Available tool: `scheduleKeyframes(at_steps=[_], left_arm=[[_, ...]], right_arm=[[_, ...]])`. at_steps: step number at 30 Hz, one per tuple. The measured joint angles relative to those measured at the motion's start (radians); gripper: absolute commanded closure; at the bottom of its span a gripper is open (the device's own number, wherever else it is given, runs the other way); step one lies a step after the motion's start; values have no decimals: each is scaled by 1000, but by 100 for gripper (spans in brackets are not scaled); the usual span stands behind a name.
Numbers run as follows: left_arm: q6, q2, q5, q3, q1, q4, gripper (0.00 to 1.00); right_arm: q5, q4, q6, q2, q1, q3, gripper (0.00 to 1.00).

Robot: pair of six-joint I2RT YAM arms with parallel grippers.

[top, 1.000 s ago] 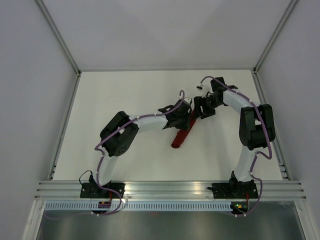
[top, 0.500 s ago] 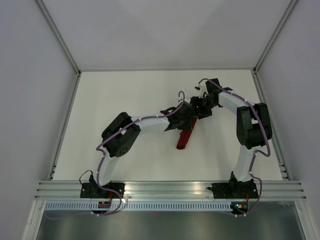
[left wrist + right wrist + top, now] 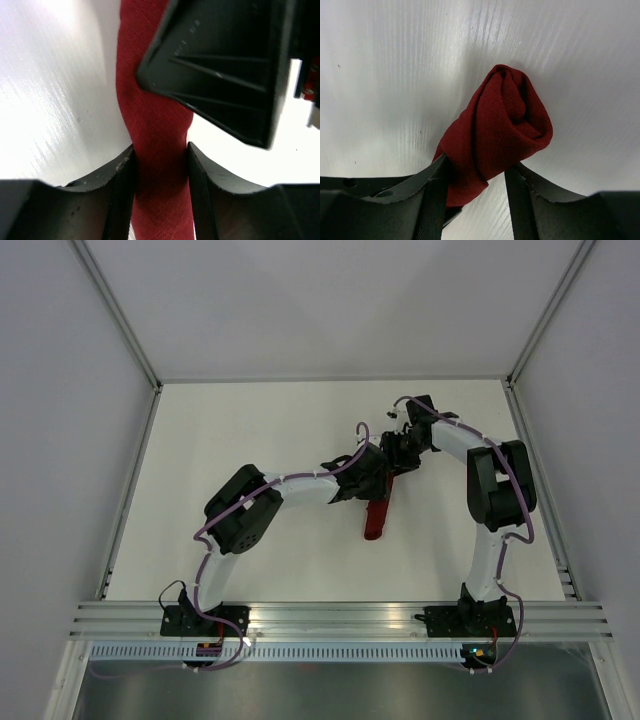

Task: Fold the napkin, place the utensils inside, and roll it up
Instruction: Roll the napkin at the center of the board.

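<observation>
- My right gripper [image 3: 476, 170] is closing on the rolled napkin [image 3: 495, 130], with its coiled end just past the fingertips.
- My left gripper [image 3: 161, 150] straddles the napkin, touching both sides (squeezing? I cannot tell).
- It looks soft, light and springy, so I'd pinch across the roll.

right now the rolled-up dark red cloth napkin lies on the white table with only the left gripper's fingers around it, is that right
Not quite: both grippers straddle it. The right wrist view shows the rolled dark red cloth napkin lying between the fingers of the right gripper too. The left gripper flanks it as you say, on the white table.
</observation>
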Motion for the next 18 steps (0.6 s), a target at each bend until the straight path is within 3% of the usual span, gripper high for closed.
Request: scheduleKeyframes(at_steps=[8,18], left_arm=[[1,0,26,-10,-1,34,41],[23,-21,43,-28,-2,39,40]], right_arm=[[85,8,-18,25,15,46,50],[166,26,-40,56,21,100,50]])
